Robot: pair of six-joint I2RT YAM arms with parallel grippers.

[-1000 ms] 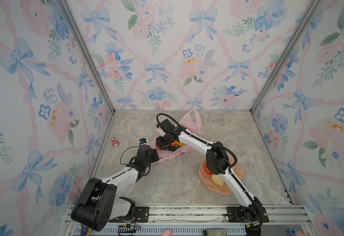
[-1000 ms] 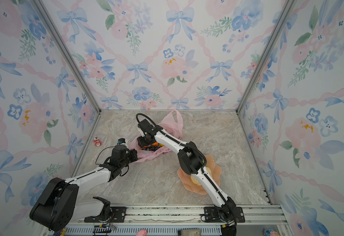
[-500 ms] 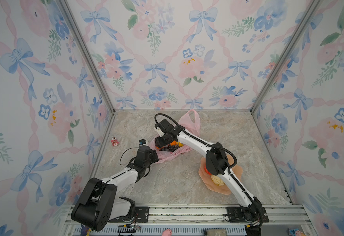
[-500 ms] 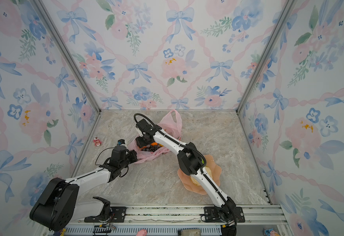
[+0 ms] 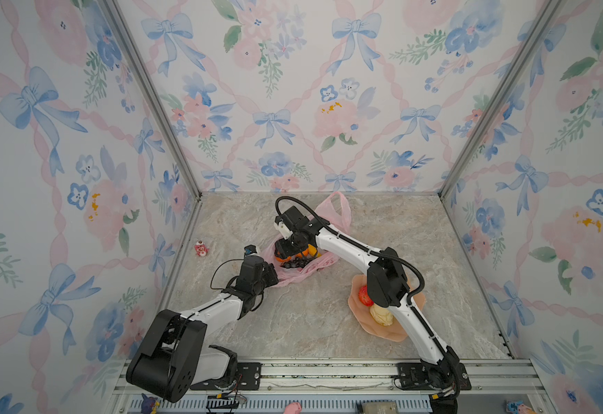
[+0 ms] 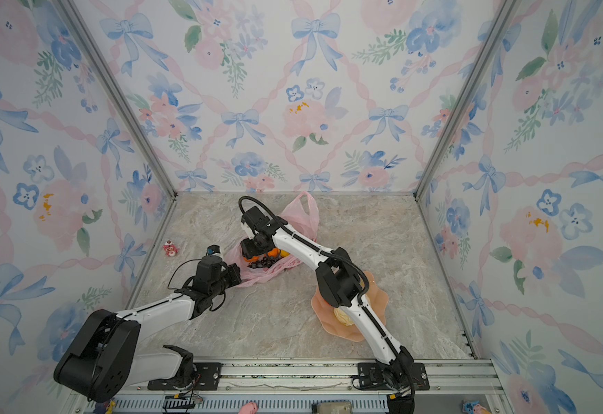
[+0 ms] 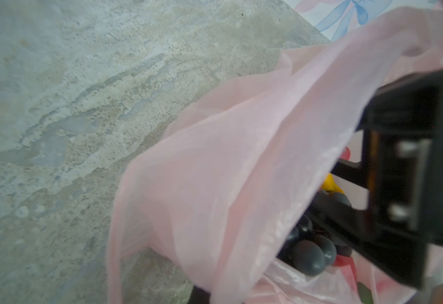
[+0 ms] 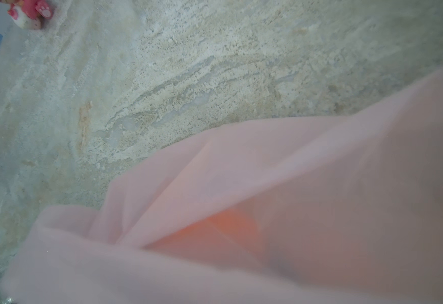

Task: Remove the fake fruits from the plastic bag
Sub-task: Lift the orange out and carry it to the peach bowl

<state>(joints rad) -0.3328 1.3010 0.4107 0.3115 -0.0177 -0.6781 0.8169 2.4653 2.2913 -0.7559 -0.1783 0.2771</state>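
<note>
The pink plastic bag (image 5: 323,260) (image 6: 292,263) lies mid-table with its mouth held up. My left gripper (image 5: 273,276) (image 6: 234,276) is shut on the bag's near edge, and the film (image 7: 215,171) runs down into its jaws. My right gripper (image 5: 285,251) (image 6: 252,250) reaches down inside the bag. Its black fingers (image 7: 346,210) stand apart over the dark grape bunch (image 7: 309,255) and the yellow banana (image 7: 330,184), with most likely an orange clamped between them. Oranges (image 5: 310,250) show beside it. In the right wrist view the bag film (image 8: 267,171) covers the jaws and an orange (image 8: 228,229) glows through it.
A peach scalloped plate (image 5: 400,335) (image 6: 378,297) at the front right holds a red fruit (image 5: 364,295) and a pale-yellow pear (image 5: 382,315) (image 6: 343,317), partly under the right arm. A small red-and-white figurine (image 5: 200,248) (image 6: 171,248) (image 8: 28,13) stands by the left wall.
My right gripper has shifted slightly inside the bag. The left gripper has kept its hold on the bag's edge and has not moved.
</note>
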